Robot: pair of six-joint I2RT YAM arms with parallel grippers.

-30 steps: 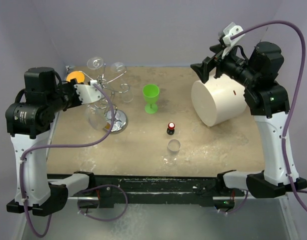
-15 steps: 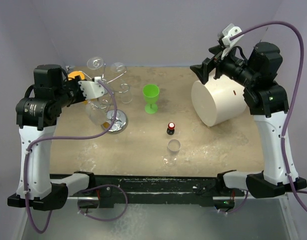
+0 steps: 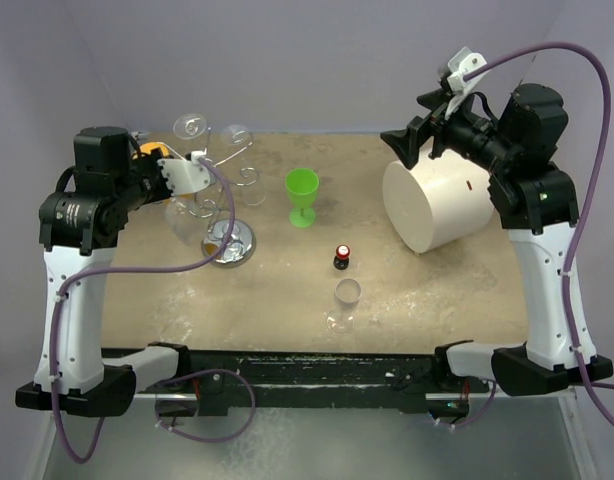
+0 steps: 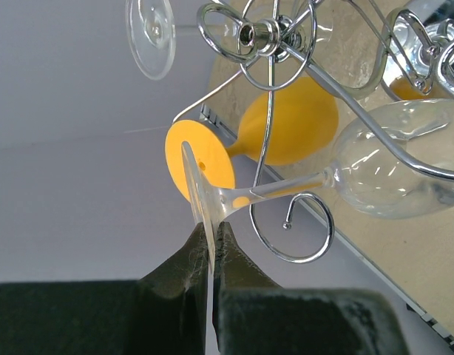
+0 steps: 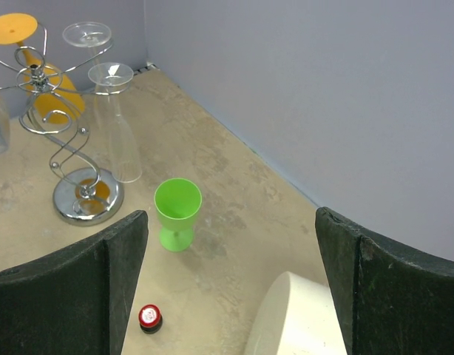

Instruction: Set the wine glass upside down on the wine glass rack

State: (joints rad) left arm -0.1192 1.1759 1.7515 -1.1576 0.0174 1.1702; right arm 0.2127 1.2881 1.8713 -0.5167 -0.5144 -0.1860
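My left jaws clamp the foot of the wine glass (image 4: 367, 185), its stem beside the wine glass rack (image 4: 265, 33); hanging remains.

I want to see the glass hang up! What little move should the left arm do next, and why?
Probably ease the clear wine glass a little deeper, until its stem sits inside the wire curl of the rack. The left gripper is shut on the glass's foot, and the stem only crosses the wire, so letting go now looks risky.
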